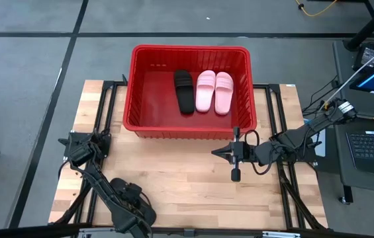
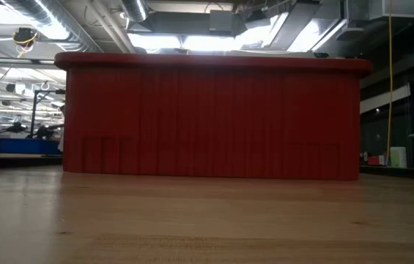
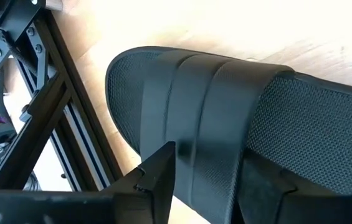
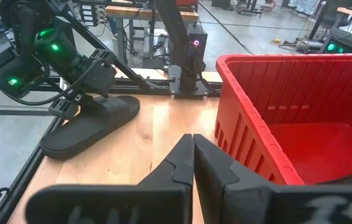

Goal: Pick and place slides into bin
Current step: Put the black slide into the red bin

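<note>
The red bin (image 1: 190, 92) stands at the far middle of the wooden surface (image 1: 187, 178), and three slides lie flat on its floor: one black slide (image 1: 184, 90) toward the left, and just beside it the light pink pair (image 1: 214, 91), side by side and touching. The fourth slide, also black (image 4: 91, 127), lies on the surface at the near left corner, close to the dark frame rail, well apart from the bin. The left gripper (image 3: 210, 193) hangs directly over this slide with its jaws partly open, one finger (image 3: 157, 180) on each side of the broad strap (image 3: 207, 124); whether the pads press on the strap cannot be told. The right wrist view shows that left arm bent low over the slide. The right gripper (image 1: 235, 153) is held high over the surface in front of the bin's near right corner, its jaws pressed together and holding nothing. From table height, only the bin's slotted near wall (image 2: 210, 121) shows.
</note>
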You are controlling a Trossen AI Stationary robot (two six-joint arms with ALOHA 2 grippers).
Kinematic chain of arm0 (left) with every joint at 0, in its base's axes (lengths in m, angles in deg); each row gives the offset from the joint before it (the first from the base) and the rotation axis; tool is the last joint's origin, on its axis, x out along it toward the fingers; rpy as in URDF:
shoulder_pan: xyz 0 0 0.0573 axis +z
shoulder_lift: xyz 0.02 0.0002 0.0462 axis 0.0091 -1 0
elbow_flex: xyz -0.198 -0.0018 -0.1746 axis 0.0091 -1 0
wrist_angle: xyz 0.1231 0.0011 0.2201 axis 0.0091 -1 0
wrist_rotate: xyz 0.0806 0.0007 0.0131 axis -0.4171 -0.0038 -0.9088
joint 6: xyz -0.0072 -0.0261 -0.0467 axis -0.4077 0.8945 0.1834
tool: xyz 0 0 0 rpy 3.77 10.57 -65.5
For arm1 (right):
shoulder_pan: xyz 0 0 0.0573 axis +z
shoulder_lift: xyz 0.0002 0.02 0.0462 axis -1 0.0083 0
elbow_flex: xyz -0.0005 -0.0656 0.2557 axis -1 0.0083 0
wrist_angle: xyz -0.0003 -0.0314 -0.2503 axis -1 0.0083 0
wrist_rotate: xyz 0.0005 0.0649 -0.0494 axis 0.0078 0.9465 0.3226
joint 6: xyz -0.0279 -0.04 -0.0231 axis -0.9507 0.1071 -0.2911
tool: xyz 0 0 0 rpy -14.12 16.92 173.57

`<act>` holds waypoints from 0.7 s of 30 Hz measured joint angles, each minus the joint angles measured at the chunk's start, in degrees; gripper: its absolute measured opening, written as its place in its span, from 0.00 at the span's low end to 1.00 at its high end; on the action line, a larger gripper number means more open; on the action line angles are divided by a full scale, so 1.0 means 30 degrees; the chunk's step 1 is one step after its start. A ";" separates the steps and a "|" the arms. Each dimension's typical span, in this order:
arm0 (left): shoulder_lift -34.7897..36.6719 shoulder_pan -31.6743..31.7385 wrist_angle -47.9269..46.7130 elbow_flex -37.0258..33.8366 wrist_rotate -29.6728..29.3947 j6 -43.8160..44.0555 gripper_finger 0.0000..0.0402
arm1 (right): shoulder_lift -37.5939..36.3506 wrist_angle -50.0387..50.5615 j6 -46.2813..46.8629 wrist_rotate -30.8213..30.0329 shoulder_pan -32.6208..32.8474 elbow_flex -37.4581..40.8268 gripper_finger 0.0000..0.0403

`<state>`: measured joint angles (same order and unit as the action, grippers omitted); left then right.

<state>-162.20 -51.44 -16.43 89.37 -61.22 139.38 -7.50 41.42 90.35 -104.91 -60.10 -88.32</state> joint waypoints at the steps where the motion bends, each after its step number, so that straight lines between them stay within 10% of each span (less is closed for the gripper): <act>1: 0.0000 0.0000 0.0043 0.0000 -0.0001 -0.0136 0.34 | 0.0000 0.0000 0.0000 -0.0007 0.0000 0.0000 0.03; 11: 0.0007 -0.0015 0.0295 0.0083 -0.0036 -0.0641 0.03 | 0.0000 -0.0022 0.0005 -0.0003 0.0000 0.0000 0.03; 21: 0.0007 -0.0015 0.0417 0.0292 -0.0073 -0.0721 0.02 | 0.0000 -0.0022 -0.0073 -0.0005 0.0000 0.0000 0.03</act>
<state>-162.18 -51.48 -15.18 90.24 -61.44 137.21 -7.50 41.35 90.13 -104.92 -60.10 -88.32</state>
